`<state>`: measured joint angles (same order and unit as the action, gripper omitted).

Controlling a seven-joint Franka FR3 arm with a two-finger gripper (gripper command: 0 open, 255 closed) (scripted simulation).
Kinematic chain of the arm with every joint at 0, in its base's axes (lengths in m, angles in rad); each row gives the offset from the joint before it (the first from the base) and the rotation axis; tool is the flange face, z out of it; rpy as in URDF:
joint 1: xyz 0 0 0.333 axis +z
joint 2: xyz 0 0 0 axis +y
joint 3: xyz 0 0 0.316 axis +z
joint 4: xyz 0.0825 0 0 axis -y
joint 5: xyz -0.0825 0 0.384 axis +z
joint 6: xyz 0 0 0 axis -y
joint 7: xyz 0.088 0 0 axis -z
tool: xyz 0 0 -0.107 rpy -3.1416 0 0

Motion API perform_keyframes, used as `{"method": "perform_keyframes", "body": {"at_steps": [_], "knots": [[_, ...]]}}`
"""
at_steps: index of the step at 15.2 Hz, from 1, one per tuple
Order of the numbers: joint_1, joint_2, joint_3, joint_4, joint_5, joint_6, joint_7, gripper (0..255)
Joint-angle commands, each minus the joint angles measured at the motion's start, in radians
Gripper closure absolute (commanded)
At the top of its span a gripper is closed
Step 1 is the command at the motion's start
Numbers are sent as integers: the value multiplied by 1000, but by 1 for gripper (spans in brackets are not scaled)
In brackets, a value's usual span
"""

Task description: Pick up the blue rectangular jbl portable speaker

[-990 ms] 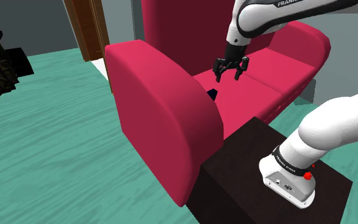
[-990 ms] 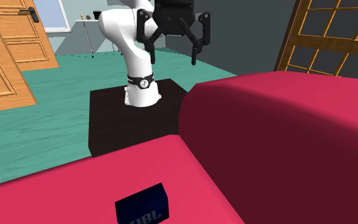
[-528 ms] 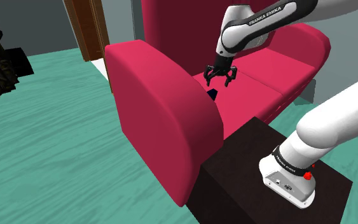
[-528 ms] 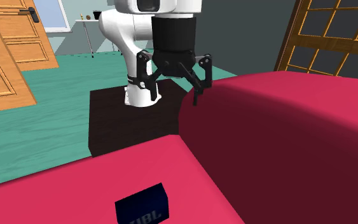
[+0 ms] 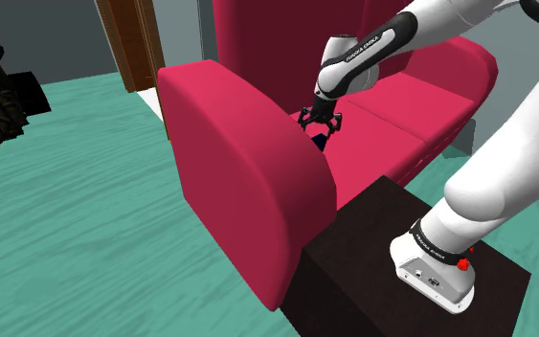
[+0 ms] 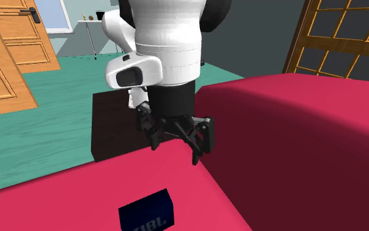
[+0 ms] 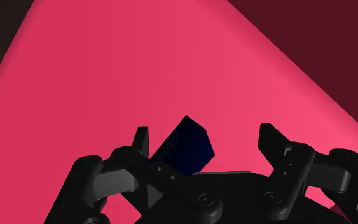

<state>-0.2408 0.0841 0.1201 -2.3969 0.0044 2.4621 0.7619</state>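
Crimson upholstery dominates every view: the task's thing lies on the seat cushion of a crimson upholstered sofa [image 5: 248, 172], close to the armrest on the shoulder view's left.

Item 1, the dark blue rectangular speaker [image 6: 147, 211]. In the second exterior view I see it standing on a long edge on the seat, with pale lettering on the face turned to the camera. In the shoulder view most of it is hidden behind the armrest, and I note no more than a dark corner [image 5: 320, 143]. The wrist view gives me a slanted top edge and one end face [image 7: 187, 146].

Item 2, the all-black two-finger gripper [image 5: 321, 124]. I find it released, jaws standing wide apart and grasping nothing. The shoulder view places it directly above the speaker's visible corner and very near it. The second exterior view [image 6: 176, 149] shows its fingertips low over the seat beside the sofa's inner armrest [image 6: 294, 144], with the speaker apart from it, nearer that camera. In the wrist view [image 7: 204, 133] the speaker sits between the two fingers, closer to one than the other; I see no contact with either.

Item 3, surroundings. A dark box stand [image 5: 372, 258] abuts the sofa's end on a teal floor [image 5: 76, 211]. The second exterior view adds a panelled wooden door [image 6: 6, 59].
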Motion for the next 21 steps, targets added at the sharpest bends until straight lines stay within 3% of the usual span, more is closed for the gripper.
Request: {"method": "perform_keyframes", "body": {"at_steps": [1,4,14,15,21], "knots": [[-10,79,-16,36,-10,52,46,0],[-16,187,-43,95,-16,113,109,0],[-11,283,-51,102,-26,203,117,0],[-11,286,-51,105,-27,202,117,255],[-11,284,-51,103,-26,201,117,255]]}}
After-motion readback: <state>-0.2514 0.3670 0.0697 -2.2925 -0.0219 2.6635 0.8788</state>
